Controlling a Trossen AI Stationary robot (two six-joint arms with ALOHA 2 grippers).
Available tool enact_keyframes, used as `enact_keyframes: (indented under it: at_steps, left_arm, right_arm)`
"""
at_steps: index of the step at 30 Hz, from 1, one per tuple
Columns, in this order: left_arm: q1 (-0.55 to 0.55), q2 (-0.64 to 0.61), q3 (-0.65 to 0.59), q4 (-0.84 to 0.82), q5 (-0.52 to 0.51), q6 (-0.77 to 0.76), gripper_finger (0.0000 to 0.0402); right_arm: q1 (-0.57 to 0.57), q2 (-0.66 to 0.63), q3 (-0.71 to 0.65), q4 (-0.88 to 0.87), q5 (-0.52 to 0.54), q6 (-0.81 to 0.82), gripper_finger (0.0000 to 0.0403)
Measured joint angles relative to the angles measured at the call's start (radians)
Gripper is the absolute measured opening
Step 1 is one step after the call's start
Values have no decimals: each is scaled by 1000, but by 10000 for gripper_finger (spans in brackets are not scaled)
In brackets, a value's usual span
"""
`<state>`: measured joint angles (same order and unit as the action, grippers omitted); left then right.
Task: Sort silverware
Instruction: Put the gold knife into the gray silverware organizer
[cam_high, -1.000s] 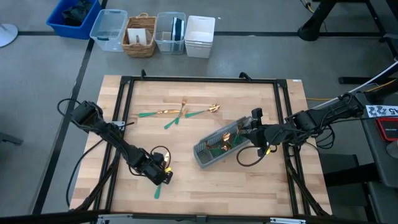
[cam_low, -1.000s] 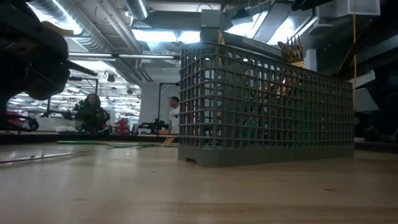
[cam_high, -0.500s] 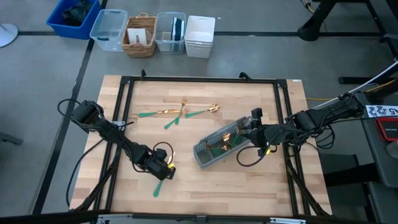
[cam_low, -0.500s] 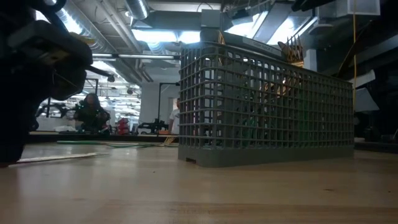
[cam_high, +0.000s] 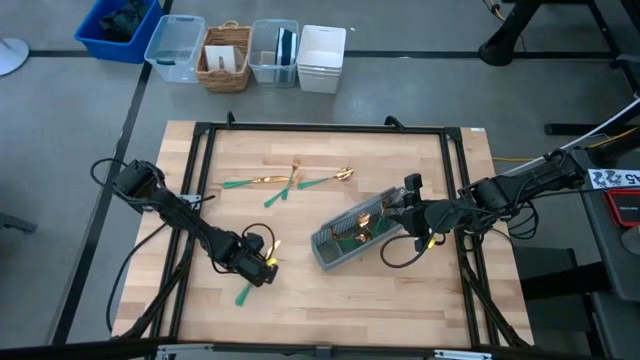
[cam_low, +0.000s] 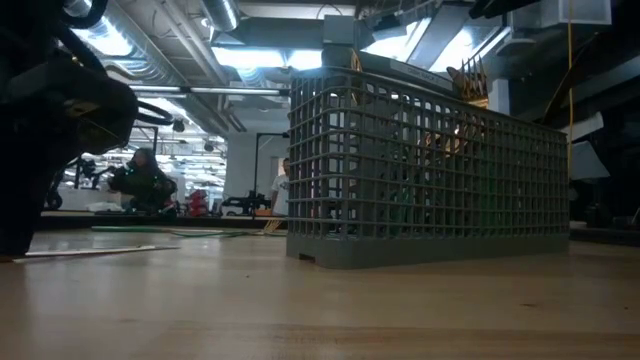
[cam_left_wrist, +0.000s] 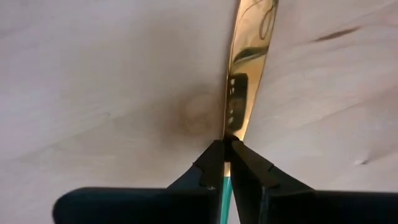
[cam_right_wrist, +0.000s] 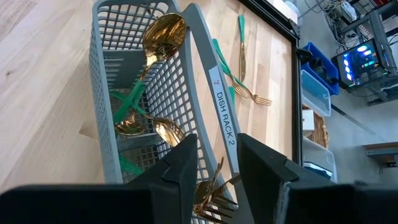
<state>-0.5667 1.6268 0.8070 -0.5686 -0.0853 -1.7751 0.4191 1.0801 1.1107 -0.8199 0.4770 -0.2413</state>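
Observation:
A gold knife with a teal handle (cam_high: 243, 293) lies flat on the wooden table near its front left, and my left gripper (cam_high: 260, 268) is shut on it. The grey caddy (cam_high: 345, 237) stands right of centre and holds gold spoons and forks (cam_right_wrist: 163, 30). My right gripper (cam_right_wrist: 217, 163) is open at the caddy's right end, one finger on each side of its labelled far side rim. Four more teal-handled pieces (cam_high: 290, 182) lie on the table's far half. My left gripper pinches the knife where the gold blade meets the teal handle (cam_left_wrist: 226, 138), between its two fingertips (cam_left_wrist: 210, 163). The fingers point steeply down and lie across the knife. The blade (cam_left_wrist: 249, 56) lies flat on the wood. I cannot tell whether my right gripper touches the caddy's rim.
A black frame rail (cam_high: 320, 128) runs around the table top. Beyond the far edge stand a blue bin (cam_high: 118, 28), clear tubs (cam_high: 175, 48), a wicker basket (cam_high: 226, 58) and a white tub (cam_high: 321, 58). People show far behind the table (cam_low: 145, 180).
My left gripper has come down onto the knife at the front left and shifted a little toward the far edge. The knife has swung on the table: its handle end now points more toward the left edge. My right arm has kept still.

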Motion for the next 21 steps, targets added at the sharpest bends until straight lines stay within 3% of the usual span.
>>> enact_keyframes:
  at_steps: [14,21]
  left_arm:
    - [-1,1,-3,58,8,182,39]
    - [-1,2,-3,64,12,307,86]
  right_arm:
    - [0,0,0,1,0,0,115]
    - [0,0,0,1,0,0,115]
